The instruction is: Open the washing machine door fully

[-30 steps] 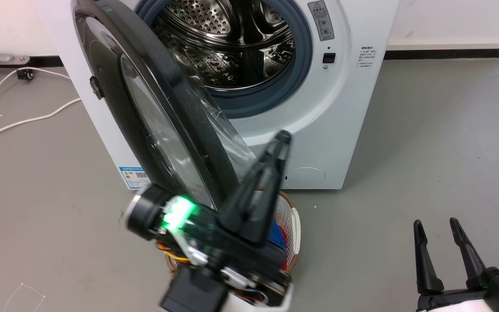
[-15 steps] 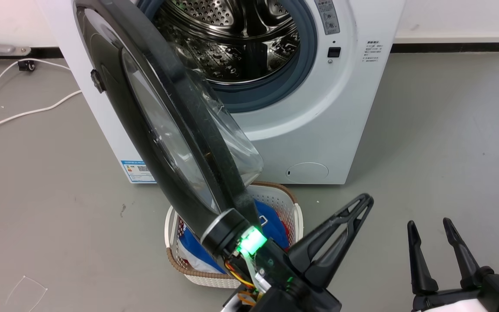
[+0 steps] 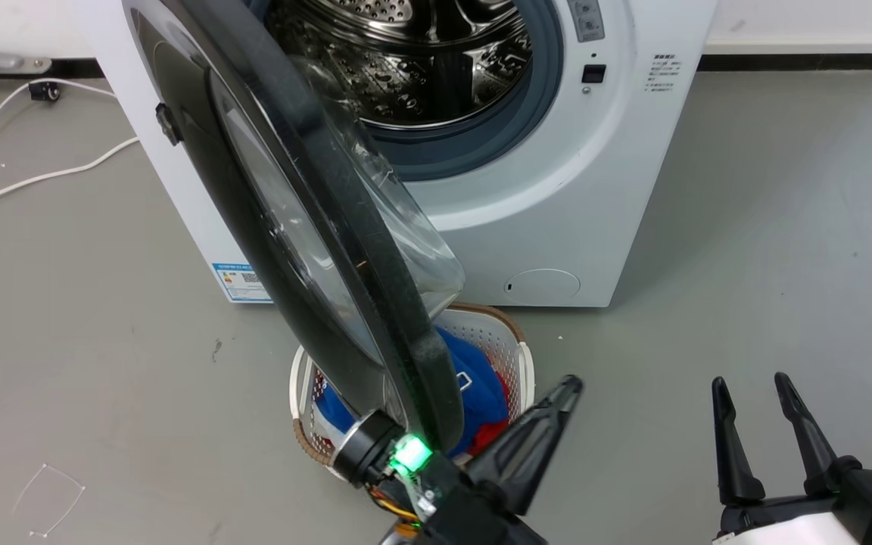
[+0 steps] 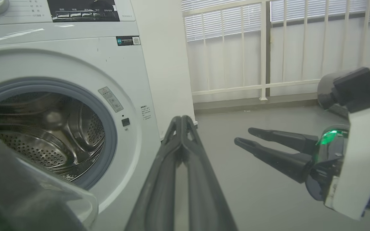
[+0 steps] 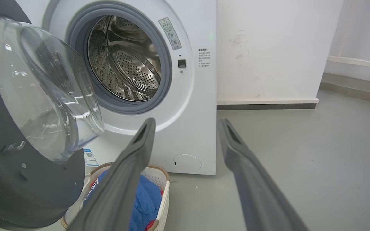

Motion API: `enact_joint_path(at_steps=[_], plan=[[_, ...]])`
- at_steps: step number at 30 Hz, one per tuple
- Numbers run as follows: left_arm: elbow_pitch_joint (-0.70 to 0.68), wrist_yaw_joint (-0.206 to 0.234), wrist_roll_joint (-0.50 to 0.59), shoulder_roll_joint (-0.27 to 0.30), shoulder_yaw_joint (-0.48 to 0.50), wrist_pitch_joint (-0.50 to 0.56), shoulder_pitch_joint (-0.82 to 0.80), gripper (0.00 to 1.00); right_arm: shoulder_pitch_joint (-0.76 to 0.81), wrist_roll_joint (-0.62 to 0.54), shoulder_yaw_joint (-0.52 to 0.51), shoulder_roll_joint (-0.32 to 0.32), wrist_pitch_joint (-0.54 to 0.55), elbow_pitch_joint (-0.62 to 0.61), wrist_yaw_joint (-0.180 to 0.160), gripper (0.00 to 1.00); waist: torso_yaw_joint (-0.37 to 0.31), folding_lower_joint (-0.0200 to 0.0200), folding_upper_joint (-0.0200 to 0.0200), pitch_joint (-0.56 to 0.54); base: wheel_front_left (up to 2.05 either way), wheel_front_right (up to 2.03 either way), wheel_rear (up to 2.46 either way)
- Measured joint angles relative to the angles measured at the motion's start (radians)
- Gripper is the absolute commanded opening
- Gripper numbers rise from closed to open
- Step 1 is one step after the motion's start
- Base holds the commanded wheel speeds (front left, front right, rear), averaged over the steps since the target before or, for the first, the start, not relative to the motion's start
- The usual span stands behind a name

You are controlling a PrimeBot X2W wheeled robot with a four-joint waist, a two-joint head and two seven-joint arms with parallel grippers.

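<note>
The door [image 3: 353, 242] hangs from its hinge on the left side of the washer [image 3: 557, 204], swung out roughly square to the front. The drum mouth is clear, but the swing looks short of full. The door's free edge stands above the basket [image 3: 512, 344]. Just right of that edge, the left gripper [image 3: 568, 384] has its fingers pressed together on nothing, likely for pushing rather than grasping. The right gripper [image 3: 750, 378], fingers parted and empty, sits well clear of the door's arc.
</note>
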Motion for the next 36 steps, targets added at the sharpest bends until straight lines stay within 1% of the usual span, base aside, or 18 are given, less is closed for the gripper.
enact_joint_path(at_steps=[8,15,21,28,36], plan=[[0.086,0.019,-0.028,0.004,0.069,0.0,0.002,0.0,-0.02,-0.001,0.007,0.0,0.0,0.009,0.0,1.0,0.003,0.0,0.0,0.02,0.0,0.0,0.0],[0.16,0.019,-0.04,0.004,0.117,0.0,-0.006,0.0,-0.03,0.001,0.009,0.0,0.0,0.018,0.0,1.0,-0.01,0.0,0.0,0.033,0.0,0.0,0.0],[0.188,0.013,-0.045,-0.005,0.138,-0.001,-0.004,0.0,-0.03,0.01,0.005,0.0,0.0,0.025,0.0,1.0,-0.006,0.0,0.0,0.033,0.0,0.0,0.0],[0.188,0.024,-0.046,-0.011,0.163,-0.004,0.036,0.0,-0.016,0.019,0.007,0.0,0.0,0.039,0.0,1.0,0.027,0.0,0.0,0.009,0.0,0.0,0.0],[0.178,0.044,-0.053,-0.001,0.206,-0.004,0.093,0.0,0.004,0.029,0.003,0.0,0.0,0.044,0.0,1.0,0.093,0.0,0.0,-0.015,0.0,0.0,0.0]])
